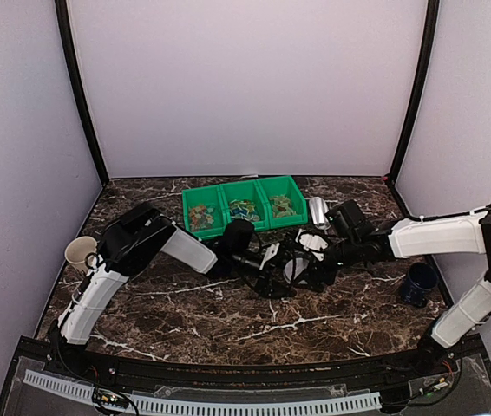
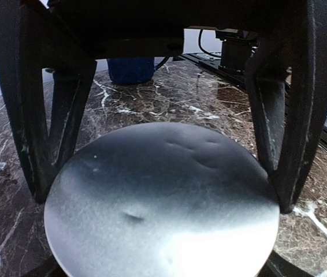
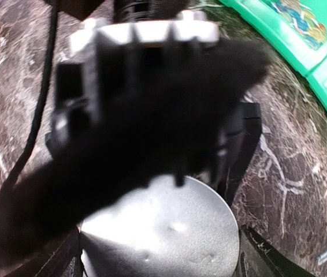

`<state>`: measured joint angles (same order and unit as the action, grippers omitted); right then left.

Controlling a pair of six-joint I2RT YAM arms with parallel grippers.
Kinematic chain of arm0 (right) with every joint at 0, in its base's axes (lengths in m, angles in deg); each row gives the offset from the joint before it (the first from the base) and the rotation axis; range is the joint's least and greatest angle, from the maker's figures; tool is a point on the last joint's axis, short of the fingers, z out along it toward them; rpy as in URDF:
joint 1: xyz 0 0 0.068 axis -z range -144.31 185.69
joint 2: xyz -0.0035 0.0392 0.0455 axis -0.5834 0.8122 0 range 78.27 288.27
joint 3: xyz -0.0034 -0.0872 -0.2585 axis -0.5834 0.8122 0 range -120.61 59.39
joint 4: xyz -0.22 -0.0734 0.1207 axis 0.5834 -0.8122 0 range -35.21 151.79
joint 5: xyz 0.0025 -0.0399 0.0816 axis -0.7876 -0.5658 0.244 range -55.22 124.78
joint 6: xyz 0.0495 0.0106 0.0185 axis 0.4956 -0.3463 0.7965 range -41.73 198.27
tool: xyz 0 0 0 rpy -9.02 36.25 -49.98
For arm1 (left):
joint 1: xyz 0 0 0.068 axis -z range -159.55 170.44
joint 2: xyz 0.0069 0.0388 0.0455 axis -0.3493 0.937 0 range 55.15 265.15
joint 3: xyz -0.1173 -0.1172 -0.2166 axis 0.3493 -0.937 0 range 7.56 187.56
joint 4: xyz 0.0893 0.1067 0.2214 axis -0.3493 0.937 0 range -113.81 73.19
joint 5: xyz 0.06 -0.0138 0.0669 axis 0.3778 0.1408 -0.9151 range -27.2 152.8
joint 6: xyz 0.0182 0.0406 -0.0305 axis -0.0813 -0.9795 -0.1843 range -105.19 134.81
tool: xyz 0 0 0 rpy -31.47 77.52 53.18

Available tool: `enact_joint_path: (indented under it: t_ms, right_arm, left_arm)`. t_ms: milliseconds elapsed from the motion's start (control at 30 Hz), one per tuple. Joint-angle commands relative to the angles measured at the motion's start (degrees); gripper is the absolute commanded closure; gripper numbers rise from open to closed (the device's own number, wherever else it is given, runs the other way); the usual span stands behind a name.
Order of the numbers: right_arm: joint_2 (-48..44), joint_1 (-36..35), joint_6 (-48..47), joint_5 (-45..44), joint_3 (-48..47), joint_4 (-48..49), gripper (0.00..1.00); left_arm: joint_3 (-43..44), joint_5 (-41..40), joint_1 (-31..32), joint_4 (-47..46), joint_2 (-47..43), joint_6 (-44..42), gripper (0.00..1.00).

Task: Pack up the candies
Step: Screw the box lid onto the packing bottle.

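The candies (image 1: 244, 210) lie as small mixed-colour sweets in the three compartments of a green bin (image 1: 184, 204) at the back; the right wrist view catches some (image 3: 299, 20) at its top right. Mid-table, both arms meet on one round silvery metal tin (image 2: 160, 202). My left gripper (image 1: 267, 269) has a black finger (image 2: 42, 144) against each side of the tin's rim. My right gripper (image 1: 302, 264) faces it from the other side. The tin's dented face (image 3: 163, 231) fills the gap between that gripper's fingers, and the left gripper blocks the view beyond it.
A cream mug (image 1: 81, 253) stands at the left edge beside the left arm. A dark blue mug (image 1: 419, 283) stands at the right, also in the left wrist view (image 2: 130, 69). A silvery object (image 1: 317, 211) lies just right of the bin.
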<state>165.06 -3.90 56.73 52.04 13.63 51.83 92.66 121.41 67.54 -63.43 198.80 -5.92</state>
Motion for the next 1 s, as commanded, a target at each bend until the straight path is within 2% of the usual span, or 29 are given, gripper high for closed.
enact_joint_path:
  t_ms: [0, 167, 367, 567, 733, 767, 967]
  right_arm:
    - [1.09, -2.05, 8.97, -9.08, -0.08, 3.17, 0.16]
    - [2.35, -5.11, 14.41, -15.63, 0.05, 5.21, 0.16]
    - [2.81, -5.42, 22.68, -21.95, -0.89, 6.0, 0.15]
    - [3.3, -6.03, 30.6, -27.16, -2.74, 5.19, 0.14]
    - [2.33, -6.24, 30.9, -26.63, -3.63, 4.24, 0.08]
    - [1.78, -6.27, 30.76, -26.78, -3.72, 3.67, 0.01]
    - [-4.18, -6.2, 26.41, -26.79, -2.99, 0.21, 0.02]
  left_arm:
    - [-3.8, -15.63, -0.68, 8.3, 5.76, 5.84, 0.15]
    - [-4.27, -21.64, -0.68, 6.4, 5.76, 8.57, 0.15]
    - [-4.44, -29.41, -0.45, 5.5, 5.67, 11.49, 0.15]
    - [-4.05, -32.82, -0.07, 6.14, 5.67, 12.11, 0.15]
    - [-4.15, -32.78, -0.04, 6.15, 5.67, 11.82, 0.15]
    - [-4.15, -32.77, -0.07, 6.23, 5.67, 11.75, 0.14]
    - [-4.15, -31.8, -0.04, 6.45, 5.76, 10.54, 0.14]
